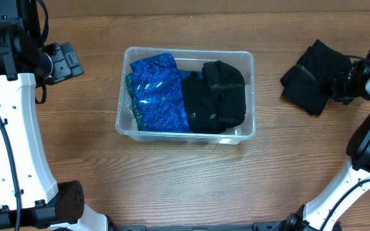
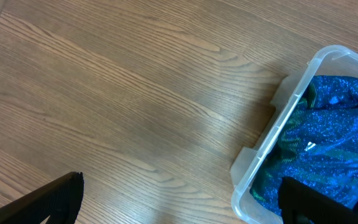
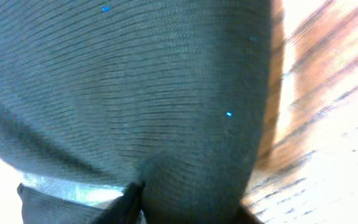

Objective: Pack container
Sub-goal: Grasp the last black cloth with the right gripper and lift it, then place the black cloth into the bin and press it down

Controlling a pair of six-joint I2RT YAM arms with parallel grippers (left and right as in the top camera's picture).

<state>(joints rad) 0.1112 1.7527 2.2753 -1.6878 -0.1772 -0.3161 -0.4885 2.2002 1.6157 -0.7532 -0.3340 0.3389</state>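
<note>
The right gripper (image 1: 347, 82) is at the far right and, as far as its wrist view shows, it is pinched on the loose black garment (image 1: 310, 77), whose knit fills that view. The left gripper (image 1: 66, 61) hangs at the left, fingers spread wide, with nothing between them. On the wooden table (image 1: 191, 183) the container (image 1: 188, 52) stands in the middle, well apart from both grippers. Inside, a blue glittering cloth (image 1: 159, 93) fills the left half and a dark folded cloth (image 1: 216, 96) the right. I judge the packing mostly done. Only the loose garment is left to go in.
</note>
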